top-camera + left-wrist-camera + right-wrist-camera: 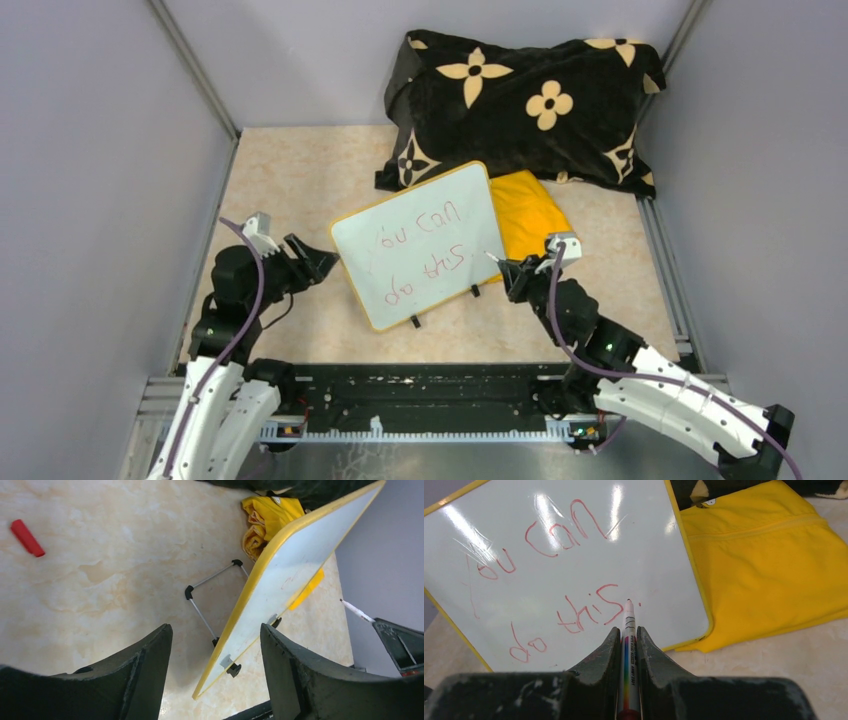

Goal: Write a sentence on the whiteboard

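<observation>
Whiteboard (420, 250) white, yellow rim; sentence (574, 620) red; cloth (764, 565) yellow; pillow (520, 100) black, tan flowers; marker (629, 630) white, rainbow stripe.

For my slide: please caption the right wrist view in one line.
Right jaws grip a marker pointing at the whiteboard, where the red sentence reads "You can do this".
</observation>
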### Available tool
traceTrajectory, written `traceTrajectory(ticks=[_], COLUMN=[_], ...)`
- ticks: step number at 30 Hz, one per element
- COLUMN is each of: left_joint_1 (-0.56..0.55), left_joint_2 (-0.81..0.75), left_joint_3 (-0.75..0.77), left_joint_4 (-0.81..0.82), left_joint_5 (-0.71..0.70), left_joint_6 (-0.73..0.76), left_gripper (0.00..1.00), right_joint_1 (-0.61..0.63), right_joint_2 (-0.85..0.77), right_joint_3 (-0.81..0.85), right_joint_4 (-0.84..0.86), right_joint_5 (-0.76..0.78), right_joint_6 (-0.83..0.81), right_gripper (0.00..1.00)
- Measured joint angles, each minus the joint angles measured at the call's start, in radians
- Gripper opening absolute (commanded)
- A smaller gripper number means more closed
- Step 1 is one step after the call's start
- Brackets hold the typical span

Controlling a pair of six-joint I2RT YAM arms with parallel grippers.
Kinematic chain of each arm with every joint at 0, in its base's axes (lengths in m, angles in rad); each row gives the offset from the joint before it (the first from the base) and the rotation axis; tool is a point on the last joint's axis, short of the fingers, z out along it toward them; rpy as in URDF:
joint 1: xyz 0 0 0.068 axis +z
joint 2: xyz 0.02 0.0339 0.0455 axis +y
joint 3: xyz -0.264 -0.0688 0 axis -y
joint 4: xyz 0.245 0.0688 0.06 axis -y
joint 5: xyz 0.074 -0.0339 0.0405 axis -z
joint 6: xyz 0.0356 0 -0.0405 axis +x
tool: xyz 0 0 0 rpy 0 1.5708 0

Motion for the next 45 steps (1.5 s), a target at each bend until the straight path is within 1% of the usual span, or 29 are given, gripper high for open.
traceTrajectory(ticks=[5, 8, 12, 16, 25, 28, 34, 37, 40, 45], left_joint_1=[0.000, 0.000, 0.000, 0.000, 0.000, 0.000, 0.000, 0.000, 0.000, 0.007], left_joint_2=[-0.004, -0.003, 0.000, 0.015, 0.104, 0.094, 0.092, 0.169, 0.336, 0.467], left_joint_3=[0.049, 0.050, 0.050, 0.050, 0.085, 0.093, 0.093, 0.102, 0.159, 0.211], left_joint_4=[-0.111, -0.163, -0.216, -0.259, -0.321, -0.309, -0.232, -0.203, -0.201, -0.202], left_joint_5=[-0.113, -0.189, -0.295, -0.412, -0.610, -0.659, -0.680, -0.688, -0.693, -0.679], left_joint_6=[-0.031, -0.065, -0.114, -0.171, -0.259, -0.280, -0.266, -0.229, -0.178, -0.130], left_gripper=[0.83, 0.91, 0.98, 0.99, 0.99, 0.99, 0.99, 0.99, 0.99, 0.99], right_joint_1=[0.000, 0.000, 0.000, 0.000, 0.000, 0.000, 0.000, 0.000, 0.000, 0.000], right_joint_2=[-0.023, -0.037, -0.058, -0.091, -0.103, -0.103, -0.095, -0.085, -0.084, -0.091], right_joint_3=[0.013, 0.015, 0.015, 0.015, 0.015, 0.015, 0.015, 0.015, 0.015, 0.015], right_joint_4=[-0.003, -0.005, -0.017, -0.020, -0.021, -0.020, -0.009, -0.002, -0.001, 0.000], right_joint_5=[-0.010, -0.022, -0.029, -0.035, -0.057, -0.062, -0.075, -0.082, -0.084, -0.086], right_joint_6=[-0.007, -0.011, -0.011, -0.011, -0.011, -0.011, -0.010, -0.010, -0.011, -0.015], right_gripper=[0.00, 0.00, 0.00, 0.00, 0.00, 0.00, 0.00, 0.00, 0.00, 0.00])
